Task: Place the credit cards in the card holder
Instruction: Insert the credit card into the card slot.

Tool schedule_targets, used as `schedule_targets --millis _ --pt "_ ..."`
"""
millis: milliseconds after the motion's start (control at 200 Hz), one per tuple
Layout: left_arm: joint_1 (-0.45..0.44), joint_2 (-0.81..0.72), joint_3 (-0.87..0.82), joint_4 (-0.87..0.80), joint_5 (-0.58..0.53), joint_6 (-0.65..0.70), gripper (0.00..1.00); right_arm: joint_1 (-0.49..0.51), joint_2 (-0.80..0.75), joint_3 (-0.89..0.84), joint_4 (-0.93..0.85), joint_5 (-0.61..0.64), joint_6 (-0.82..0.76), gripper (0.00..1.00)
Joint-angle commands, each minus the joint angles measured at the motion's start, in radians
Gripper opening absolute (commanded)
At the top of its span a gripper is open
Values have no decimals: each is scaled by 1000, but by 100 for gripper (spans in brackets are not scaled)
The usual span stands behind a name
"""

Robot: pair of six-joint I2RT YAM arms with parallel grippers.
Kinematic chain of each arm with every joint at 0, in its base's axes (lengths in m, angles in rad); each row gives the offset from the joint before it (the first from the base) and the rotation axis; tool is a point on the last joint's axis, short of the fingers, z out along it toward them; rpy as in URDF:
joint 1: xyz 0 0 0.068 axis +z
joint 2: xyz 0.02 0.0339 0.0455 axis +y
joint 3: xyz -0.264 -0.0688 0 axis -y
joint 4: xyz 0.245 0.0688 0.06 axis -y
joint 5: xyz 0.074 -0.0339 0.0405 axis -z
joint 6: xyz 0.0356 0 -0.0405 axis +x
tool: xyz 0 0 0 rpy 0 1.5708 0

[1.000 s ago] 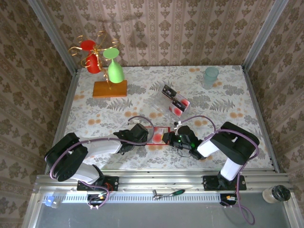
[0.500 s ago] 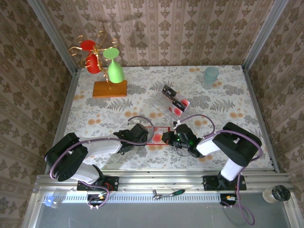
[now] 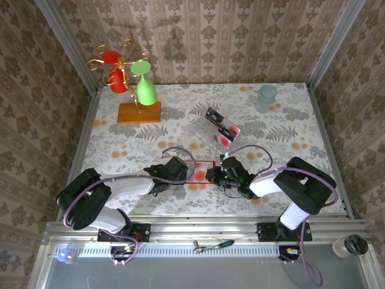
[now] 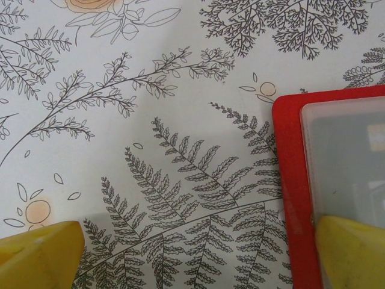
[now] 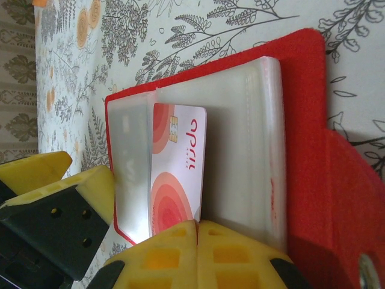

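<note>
**Crowding the red card holder from both sides**

The card holder [image 5: 301,102] lies open and flat on the floral desk [image 4: 120,126], close to the near edge and between the two arms. It is stiff and bright red with rounded corners, and it carries frosted clear pockets. A glossy whitish credit card [image 5: 178,162], printed with red rings and a chip, lies along those pockets. I cannot tell whether it is tucked under a sleeve. Its near short edge meets the tips of the right end effector [image 5: 197,232], whose yellow fingers are clenched flat together. The left end effector [image 4: 198,241] is released wide and straddles the holder's opposite edge, one finger over the pocket and one over bare desk. Beyond them, open desk runs to a clear tray [image 3: 218,125] holding more cards, well apart.
</note>
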Motion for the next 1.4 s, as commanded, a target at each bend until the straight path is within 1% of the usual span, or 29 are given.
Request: schedule_targets --millis 0,185,565,755,940,980,1055,1110,1220,1290,1395 --pt "-5 3 -16 -38 -18 -6 100 10 8 7 -148 17 -6 0" --pt "-6 -3 -16 -43 -19 -4 100 10 42 33 -154 -20 -20 0" --pt "-5 -1 -14 -41 -20 -2 100 4 65 67 -201 -45 -35 0" --pt "-6 -2 -16 -41 -19 -4 100 -6 90 97 -217 -85 -43 0" --pt "-5 -2 -17 -39 -19 -6 100 -26 120 172 -311 -146 -91 0" --pt "-5 -2 -19 -38 -18 -6 100 -35 116 188 -339 -160 -109 6" --pt "-5 -2 -19 -37 -18 -6 100 -55 91 213 -404 -176 -154 20" --pt "-6 -4 -20 -35 -18 -6 100 -71 59 233 -463 -177 -190 26" --pt "-6 -5 -22 -33 -18 -9 100 -85 -2 281 -579 -151 -268 27" --pt "-7 -9 -24 -28 -18 -9 100 -85 -12 314 -630 -143 -304 27" --pt "-6 -17 -26 -30 -20 -8 100 -85 0 347 -653 -149 -330 21"
